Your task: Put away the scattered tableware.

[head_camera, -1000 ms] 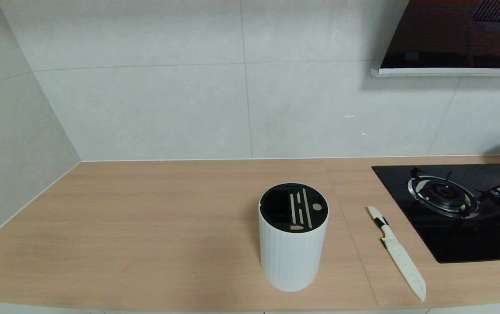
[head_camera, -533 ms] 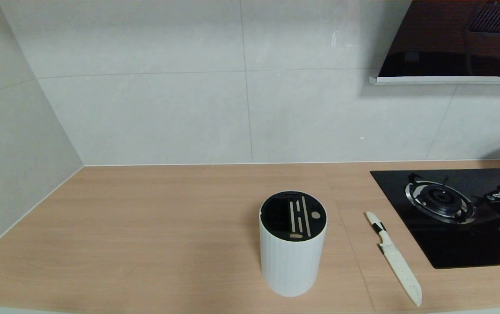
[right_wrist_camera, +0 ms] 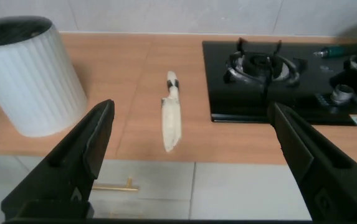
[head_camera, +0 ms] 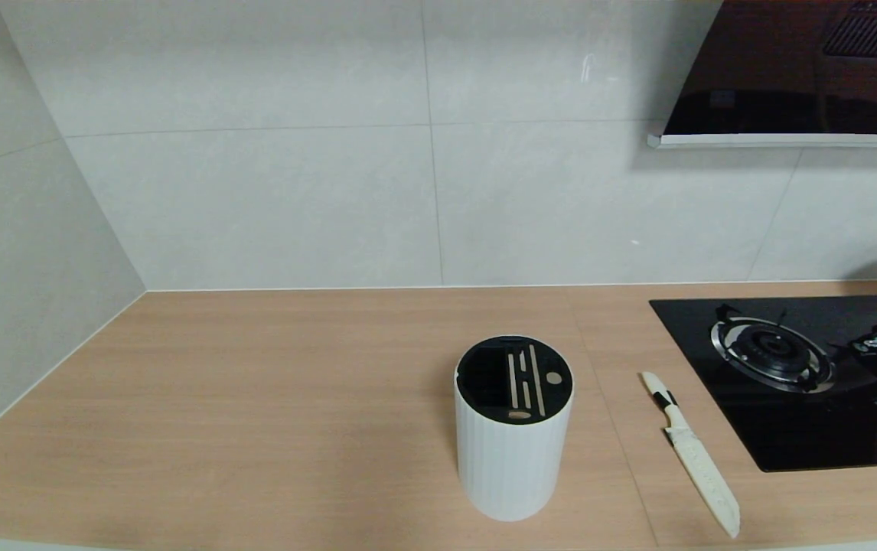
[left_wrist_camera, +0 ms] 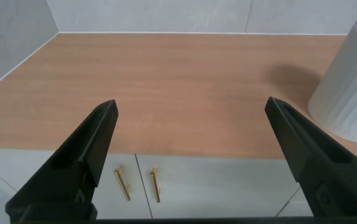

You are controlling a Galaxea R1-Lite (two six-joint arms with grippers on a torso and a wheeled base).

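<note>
A cream knife [head_camera: 689,451] with a black band on its handle lies flat on the wooden counter, its blade toward the front edge; it also lies in the right wrist view [right_wrist_camera: 172,112]. Left of it stands a white ribbed cylindrical holder [head_camera: 513,440] with a black slotted top. My right gripper [right_wrist_camera: 187,155] hangs open in front of the counter edge, short of the knife. My left gripper [left_wrist_camera: 190,155] hangs open before the counter edge too, with the white holder [left_wrist_camera: 349,81] off to one side.
A black gas hob [head_camera: 790,375] with a burner ring takes the counter's right end, under a dark hood [head_camera: 798,73]. Tiled walls close the back and the left. Cabinet fronts with gold handles [left_wrist_camera: 138,184] sit below the counter edge.
The whole head picture shifted downward between the oldest frame and half a second ago, so the camera moved. Since then nothing has moved in the head picture, but my right gripper has been moving.
</note>
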